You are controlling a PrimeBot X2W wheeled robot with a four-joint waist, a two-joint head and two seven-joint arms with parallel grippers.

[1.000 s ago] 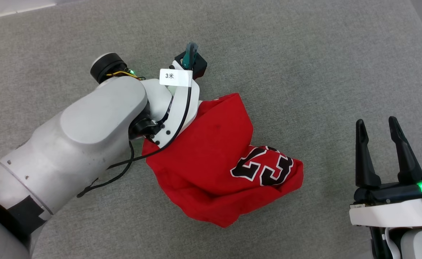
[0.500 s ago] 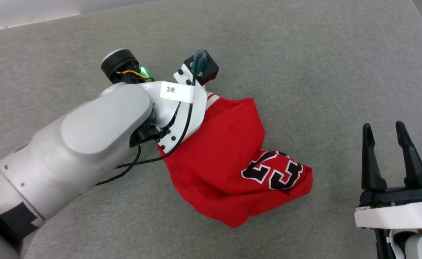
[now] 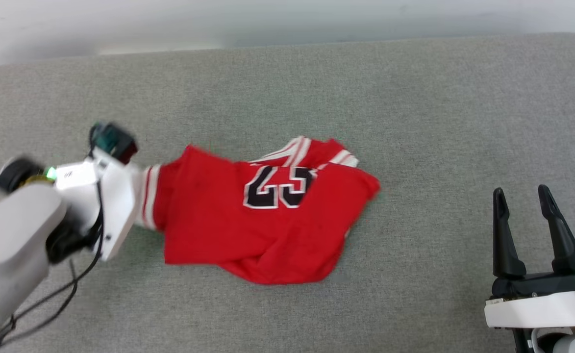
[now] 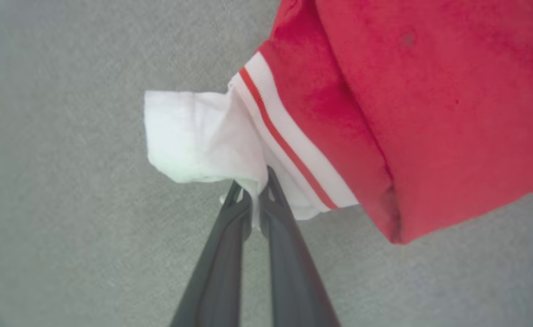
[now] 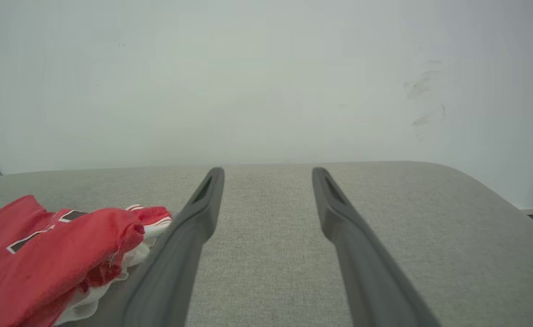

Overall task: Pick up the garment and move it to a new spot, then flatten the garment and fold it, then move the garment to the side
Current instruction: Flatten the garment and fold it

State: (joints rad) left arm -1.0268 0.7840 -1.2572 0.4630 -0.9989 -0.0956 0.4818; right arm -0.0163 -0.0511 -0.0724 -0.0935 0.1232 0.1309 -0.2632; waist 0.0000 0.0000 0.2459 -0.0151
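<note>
garment: red jersey (image 3: 209, 220), a bunched heap in the middle of the grey cushion (image 3: 414, 122). "23" (image 3: 280, 186) faces up, partly creased.
long axis: roughly 9-to-3 o'clock in the head view. The white sleeve (image 4: 189, 136) is at the 9 o'clock end and the red bulk runs toward 3.
grab point: sleeve cloth just beside the striped trim (image 4: 293, 150), at the garment's 9 o'clock tip.
left gripper (image 4: 253, 181): sits at the garment's 9 o'clock. Fingers are pressed together with white sleeve fabric pinched between the tips.
right gripper (image 3: 520, 191): about 3 o'clock from the garment and well apart. Fingers are spread with nothing between them, pointing toward 12 over bare cushion.
nearer arm: left, since you're already on the cloth with it. To reach the 3 o'clock end with the right, you'd have to travel toward 9 o'clock.
key relation: the whole garment lies toward 3 o'clock from your left pinch. Any pull toward 9 runs along the long axis, so the heap trails behind the sleeve.
step (my read): you're in the pick-and-relocate part. The garment isn't flat or folded yet.
risk (my read): you only have a thin pinch on one sleeve. The bulk may drag and bunch rather than lift, or the cloth may slip out.
</note>
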